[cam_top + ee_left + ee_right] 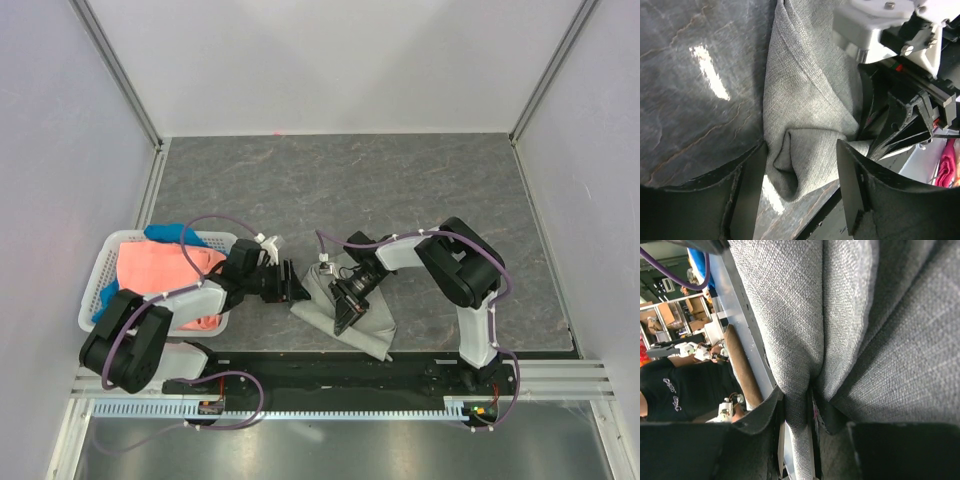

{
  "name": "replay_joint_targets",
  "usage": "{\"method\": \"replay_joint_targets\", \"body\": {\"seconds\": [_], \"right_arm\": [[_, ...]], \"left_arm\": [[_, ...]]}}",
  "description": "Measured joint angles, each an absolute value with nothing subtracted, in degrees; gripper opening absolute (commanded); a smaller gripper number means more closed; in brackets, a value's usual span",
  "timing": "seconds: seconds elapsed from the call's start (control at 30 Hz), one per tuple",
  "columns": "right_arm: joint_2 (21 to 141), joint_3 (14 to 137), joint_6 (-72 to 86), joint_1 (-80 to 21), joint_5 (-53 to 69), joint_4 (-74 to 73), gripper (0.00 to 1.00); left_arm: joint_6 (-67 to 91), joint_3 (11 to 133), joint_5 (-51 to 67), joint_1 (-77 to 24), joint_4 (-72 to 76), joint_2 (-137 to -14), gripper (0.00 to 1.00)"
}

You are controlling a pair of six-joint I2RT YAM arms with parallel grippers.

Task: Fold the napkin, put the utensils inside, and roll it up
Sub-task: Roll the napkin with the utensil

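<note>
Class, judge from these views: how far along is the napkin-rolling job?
Done: nothing neat yet; the napkin lies bunched in loose folds. In hand: the right gripper pinches one fold; the left gripper straddles another, jaws apart. Left: no utensils show, so placing them and rolling seemingly remain.

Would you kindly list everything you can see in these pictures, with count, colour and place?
napkin: one, light grey, bunched at the near middle of the table
basket: one, white, at the table's left edge
orange cloth: one, coral, in the basket
blue cloth: one, blue, in the basket at its far side
table: one, dark grey and marbled, under everything
left gripper: one, black, open with a napkin fold between its fingers
right gripper: one, black, shut on a napkin fold
</note>
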State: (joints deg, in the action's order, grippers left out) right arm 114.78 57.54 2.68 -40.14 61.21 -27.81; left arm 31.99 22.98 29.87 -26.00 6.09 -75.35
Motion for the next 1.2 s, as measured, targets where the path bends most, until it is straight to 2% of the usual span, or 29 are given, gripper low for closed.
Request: {"method": "replay_joint_targets", "body": {"seconds": [0.1, 0.17, 0.33, 0.4, 0.47, 0.53, 0.6, 0.73, 1.0, 1.2], "right_arm": [[116.1, 59.0, 1.6, -39.9, 61.9, -29.2, 0.24], [117.2, 59.9, 1.0, -39.7, 62.6, -30.4, 0.25], [118.3, 60.9, -0.5, -38.9, 63.5, -32.3, 0.25], [118.5, 61.3, -1.1, -38.7, 63.4, -33.1, 0.25], [118.8, 61.9, -1.9, -38.5, 63.2, -34.4, 0.28], [119.0, 62.6, -2.4, -38.2, 62.8, -35.8, 0.37], [119.0, 63.4, -2.8, -37.9, 61.9, -37.3, 0.49], [117.3, 65.5, -1.8, -37.4, 59.2, -39.7, 0.59], [99.4, 66.2, 1.5, -39.3, 36.1, -38.2, 0.66], [83.7, 59.2, 3.5, -55.8, 13.6, -30.1, 0.69]], "left_arm": [[32.0, 23.1, 31.1, -26.0, 8.3, -77.1, 0.54], [32.1, 23.1, 31.7, -26.0, 9.2, -78.3, 0.43], [32.1, 23.2, 31.9, -25.9, 9.7, -80.0, 0.29], [32.1, 23.2, 31.8, -25.9, 9.7, -80.4, 0.20], [32.1, 23.2, 31.7, -25.9, 9.9, -80.8, 0.10], [32.2, 23.2, 31.9, -25.8, 10.1, -81.2, 0.02], [32.2, 23.2, 32.1, -25.8, 10.2, -81.3, 0.02], [32.2, 23.3, 32.1, -25.8, 9.6, -81.2, 0.02], [32.3, 24.8, 31.8, -26.1, 5.7, -81.2, 0.02], [32.4, 26.4, 31.1, -26.2, 1.6, -81.2, 0.02]]}}
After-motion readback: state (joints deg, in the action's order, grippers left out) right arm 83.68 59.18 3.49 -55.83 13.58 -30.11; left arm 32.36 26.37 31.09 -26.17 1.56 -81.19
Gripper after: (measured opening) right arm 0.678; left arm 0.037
